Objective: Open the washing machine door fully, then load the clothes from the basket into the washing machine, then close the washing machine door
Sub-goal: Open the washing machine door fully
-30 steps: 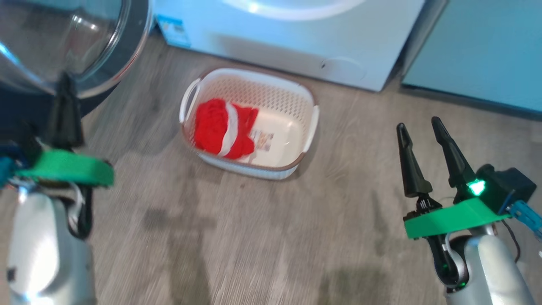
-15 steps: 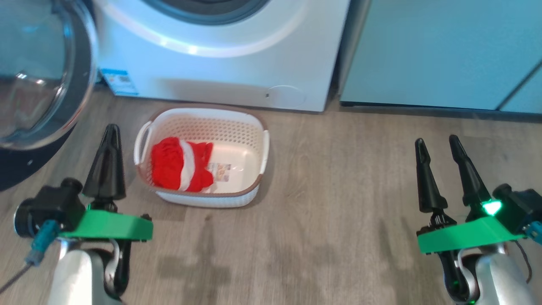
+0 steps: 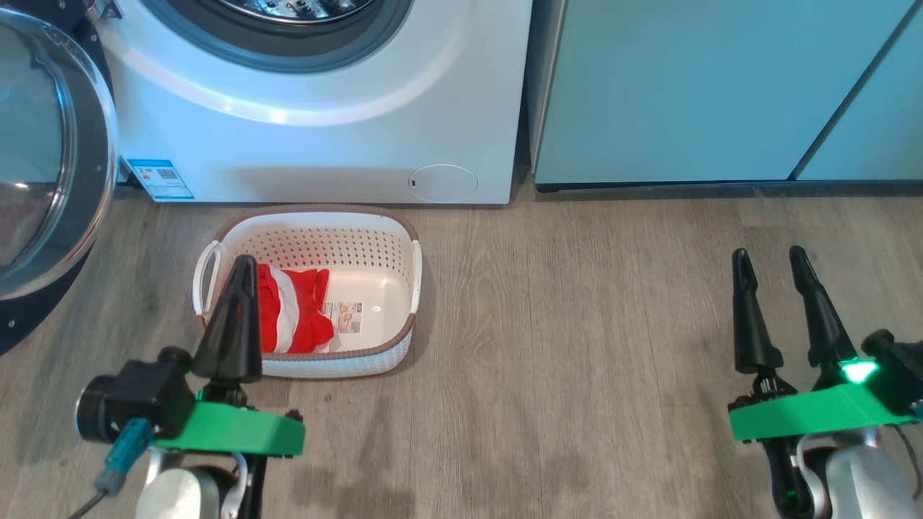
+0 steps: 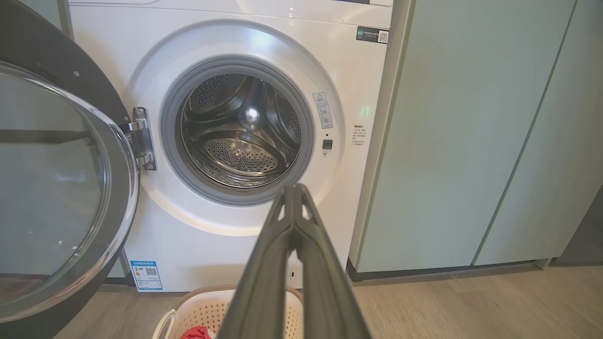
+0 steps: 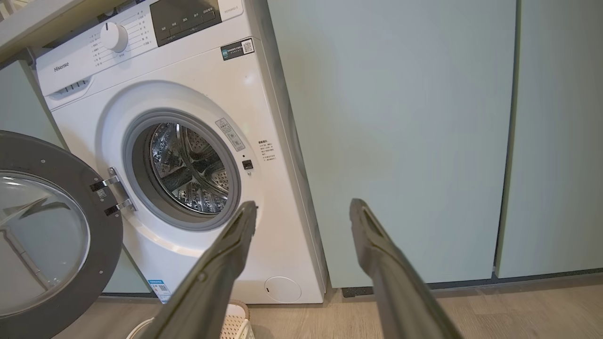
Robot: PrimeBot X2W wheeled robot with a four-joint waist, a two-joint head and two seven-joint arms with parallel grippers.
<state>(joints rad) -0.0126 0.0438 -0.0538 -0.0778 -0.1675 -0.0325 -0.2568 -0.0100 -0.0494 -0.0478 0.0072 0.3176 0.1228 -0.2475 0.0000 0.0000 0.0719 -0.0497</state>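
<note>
The white washing machine (image 3: 324,144) stands ahead with its round black-rimmed door (image 3: 43,180) swung open to the left; the steel drum (image 4: 240,132) looks empty. On the floor before it sits the cream basket (image 3: 375,238) holding red and white clothes (image 3: 292,310). My left gripper (image 3: 244,261) is shut and empty, its fingertips overlapping the basket's left end in the head view. My right gripper (image 3: 768,256) is open and empty, over bare floor far to the right of the basket. The left wrist view shows the open door (image 4: 56,188), the right wrist view the washing machine (image 5: 188,141).
Pale teal cabinets (image 3: 685,94) stand right of the washer, also seen as cabinets (image 5: 400,141) in the right wrist view. Grey wood-look floor (image 3: 577,346) spreads between basket and right gripper. The open door juts out at the left edge.
The head camera has swung up and right, so washer, basket and cabinets shifted in the picture. The left gripper now appears lower centre-left beside the basket. Both grippers keep their states.
</note>
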